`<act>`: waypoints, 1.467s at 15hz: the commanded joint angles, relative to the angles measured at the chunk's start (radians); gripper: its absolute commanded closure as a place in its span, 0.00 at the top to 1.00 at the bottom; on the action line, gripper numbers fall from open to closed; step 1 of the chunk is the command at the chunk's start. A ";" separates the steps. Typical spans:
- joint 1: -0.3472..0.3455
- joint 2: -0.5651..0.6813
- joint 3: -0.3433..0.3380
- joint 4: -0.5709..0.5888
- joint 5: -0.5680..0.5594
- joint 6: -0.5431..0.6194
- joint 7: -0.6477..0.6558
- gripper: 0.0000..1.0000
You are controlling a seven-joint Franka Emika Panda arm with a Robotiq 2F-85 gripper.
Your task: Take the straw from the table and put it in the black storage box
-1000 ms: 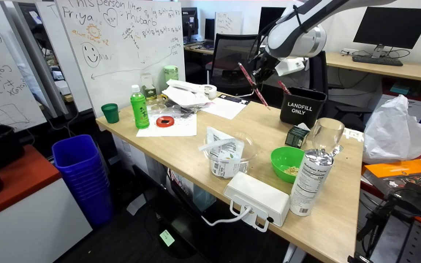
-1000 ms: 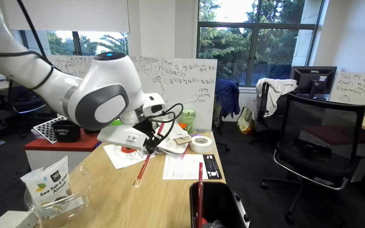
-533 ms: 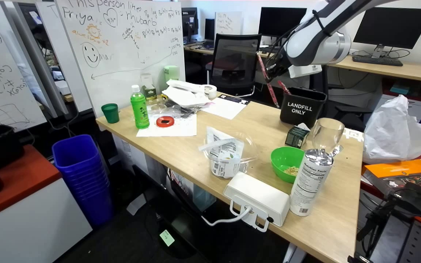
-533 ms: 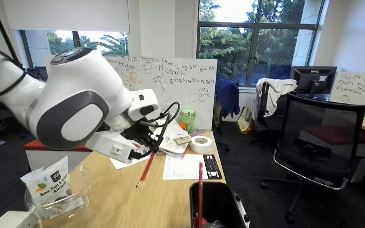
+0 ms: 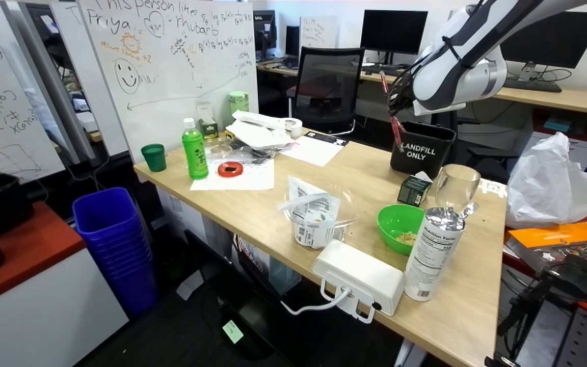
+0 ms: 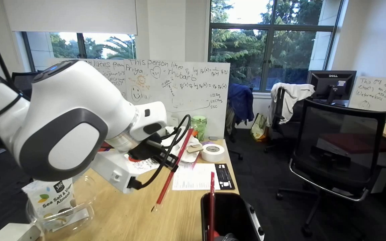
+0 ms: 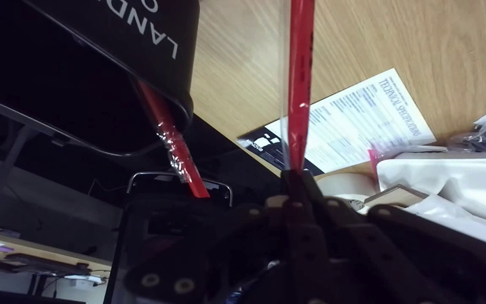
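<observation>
Gripping the straw near its middle, the fingers hold it tilted above the desk, presumably so the free lower end can lead into the black storage box nearby, where another red straw sticks up.

1. Exterior views bright; light on the counter fairly even, shadows soft.
2. Daylight through the window; sky patches burnt white.
3. Floor below the counter sinks near black.
4. Wrist view dimmer: tool dark, blurred; black box murky inside.
5. Glints on the boxed red straw. Paper heading legible, fine print soft.
</observation>
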 commanded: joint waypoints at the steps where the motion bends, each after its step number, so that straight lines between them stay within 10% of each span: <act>1: -0.010 0.000 0.005 0.003 -0.015 0.000 0.010 0.02; 8: -0.029 -0.008 0.018 -0.002 -0.022 0.024 0.000 0.00; 14: -0.243 -0.031 0.204 0.010 -0.149 0.231 -0.039 0.00; 22: -0.285 0.023 0.104 0.147 -0.112 0.200 -0.022 0.00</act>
